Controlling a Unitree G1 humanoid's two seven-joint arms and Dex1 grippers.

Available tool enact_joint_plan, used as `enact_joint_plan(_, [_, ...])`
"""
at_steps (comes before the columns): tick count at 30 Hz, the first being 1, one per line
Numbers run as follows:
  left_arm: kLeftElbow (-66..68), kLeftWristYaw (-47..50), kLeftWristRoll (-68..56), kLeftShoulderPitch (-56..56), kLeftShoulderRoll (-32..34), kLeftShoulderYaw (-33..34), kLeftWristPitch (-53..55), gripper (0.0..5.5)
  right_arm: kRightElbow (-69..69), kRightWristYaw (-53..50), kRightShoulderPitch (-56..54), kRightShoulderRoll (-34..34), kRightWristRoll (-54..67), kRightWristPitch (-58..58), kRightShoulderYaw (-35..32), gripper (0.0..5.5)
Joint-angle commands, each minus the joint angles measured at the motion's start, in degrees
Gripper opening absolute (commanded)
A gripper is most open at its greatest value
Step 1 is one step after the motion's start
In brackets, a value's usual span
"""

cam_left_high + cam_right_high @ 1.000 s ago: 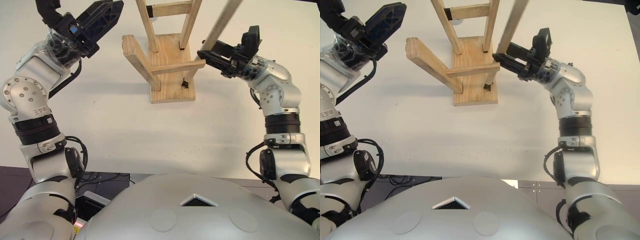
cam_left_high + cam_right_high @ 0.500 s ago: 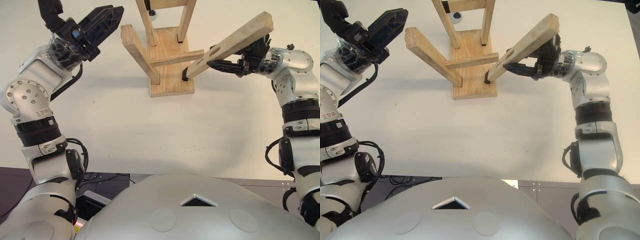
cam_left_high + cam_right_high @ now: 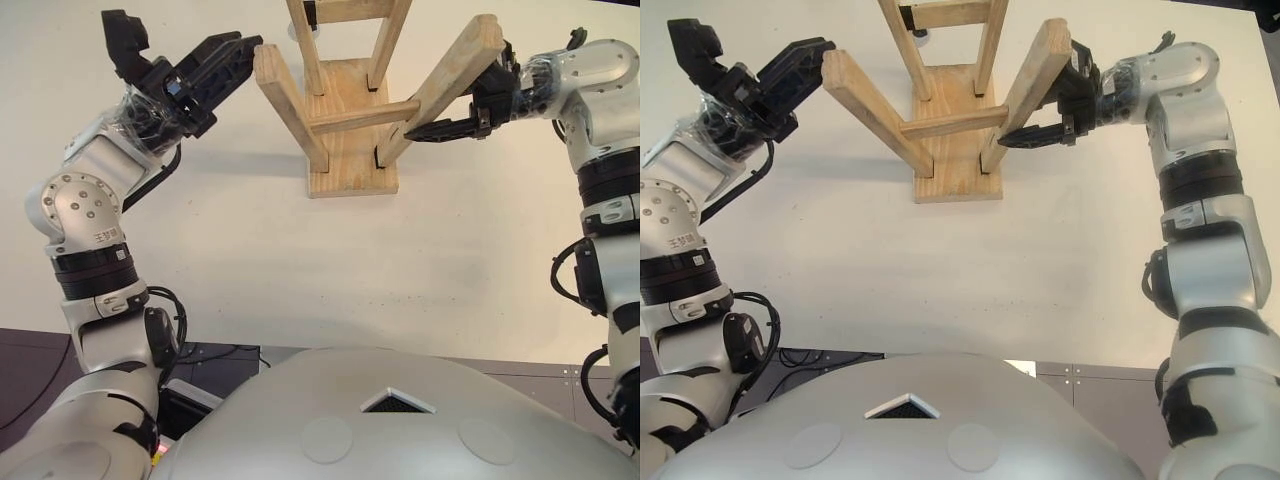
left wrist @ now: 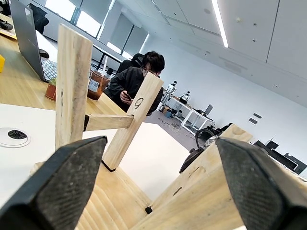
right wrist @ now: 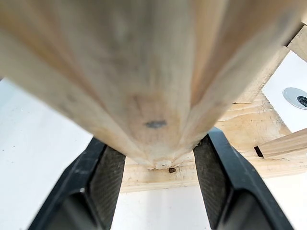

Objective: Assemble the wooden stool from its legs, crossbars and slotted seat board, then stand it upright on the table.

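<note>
Seat board (image 3: 350,182) laid flat on desk (image 3: 300,270) toward far edge, legs pointing up. Right tool (image 3: 445,118) clenched on tilted near-right leg (image 3: 455,75), lower end at board corner. Left tool (image 3: 247,50) released, fingers (image 4: 62,177) spread about top of near-left leg (image 3: 290,110); contact cannot be told. Crossbar (image 3: 360,115) spanning both legs.

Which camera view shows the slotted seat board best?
The left eye view: the seat board lies flat on the table, with nearly its whole outline visible. The right eye view shows the same. Each wrist view catches a close patch of it.
</note>
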Motion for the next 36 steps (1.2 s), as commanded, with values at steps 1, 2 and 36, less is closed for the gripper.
enact_joint_plan(1, [-1.58,0.57,1.1,0.51,-0.37,-0.64,-0.43,4.16,1.21,2.38,2.5,-1.26,-6.99,4.43,3.84,2.01])
enact_joint_plan(2, [-2.2,0.69,1.15,0.46,-0.35,-0.89,-0.32,4.16,1.18,2.33,2.06,-1.07,-7.57,4.37,4.25,2.01])
enact_joint_plan(36, [10.05,-20.85,42.86,-43.43,5.16,-61.67,2.24,1.79,-3.42,-7.88,8.57,0.74,-11.42,9.77,10.1,2.01])
